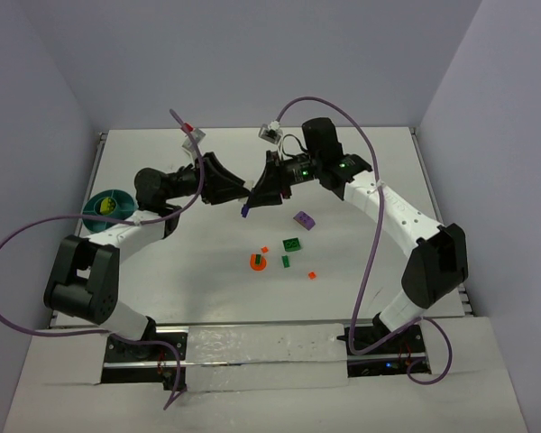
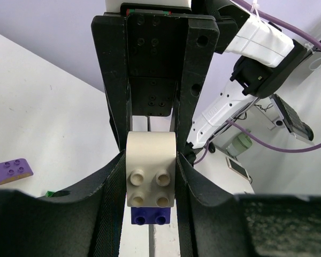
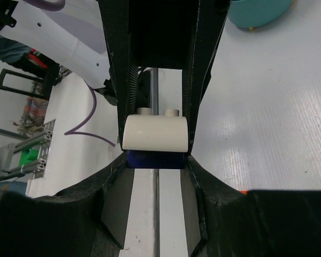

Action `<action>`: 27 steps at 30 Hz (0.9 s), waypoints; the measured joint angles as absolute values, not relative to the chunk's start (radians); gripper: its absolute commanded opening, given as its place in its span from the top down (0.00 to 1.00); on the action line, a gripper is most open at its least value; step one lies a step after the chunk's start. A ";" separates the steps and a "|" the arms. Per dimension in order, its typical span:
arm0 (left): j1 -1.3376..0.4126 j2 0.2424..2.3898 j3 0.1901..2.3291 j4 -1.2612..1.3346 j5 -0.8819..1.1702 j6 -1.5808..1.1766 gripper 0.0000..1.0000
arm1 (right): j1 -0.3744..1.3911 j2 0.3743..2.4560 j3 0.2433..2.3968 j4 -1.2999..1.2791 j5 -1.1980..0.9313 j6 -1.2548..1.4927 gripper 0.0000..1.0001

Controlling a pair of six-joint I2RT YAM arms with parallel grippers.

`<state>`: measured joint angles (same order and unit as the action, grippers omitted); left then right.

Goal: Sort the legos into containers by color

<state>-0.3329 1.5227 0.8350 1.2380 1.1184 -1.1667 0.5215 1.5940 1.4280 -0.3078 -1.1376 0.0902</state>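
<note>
From above: both arms meet in mid-air over the middle of the worktop, left claw and right claw nose to nose. A dark purple brick pokes out just under where they join. On the surface below lie a lilac sloped brick, a dark green brick, a smaller green bit, a round orange piece and two tiny orange bits, one just beside the round piece and one off to its right. The teal bowl sits well apart at the far left, with something lime inside.

Left wrist view: a white brick with a rounded top and four studs facing the camera sits wedged between this claw's fingers, the purple brick stuck against it on the lower side. The left claw is clamped on the white brick, and the opposite claw's fingers flank its far end.

Right wrist view: the same stacked pair, smooth curved white face with two studs peeking behind it and the purple brick tucked beneath. The right claw is closed on it too, both sides touching.
</note>
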 measured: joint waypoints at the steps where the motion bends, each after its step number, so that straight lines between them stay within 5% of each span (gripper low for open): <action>1: -0.328 1.523 0.834 1.239 1.123 -1.167 1.00 | 0.522 1.594 1.427 -0.307 -1.133 0.086 1.00; 12: -0.065 1.518 0.881 1.103 1.161 -1.083 1.00 | 0.526 1.578 1.383 -0.331 -1.119 0.030 1.00; 21: 0.108 1.418 1.241 -0.075 0.961 -0.112 1.00 | 0.526 1.578 1.382 -0.386 -1.041 -0.037 1.00; 27: 0.271 1.363 1.259 -0.543 0.733 0.307 1.00 | 0.526 1.578 1.382 -0.417 -0.997 -0.062 1.00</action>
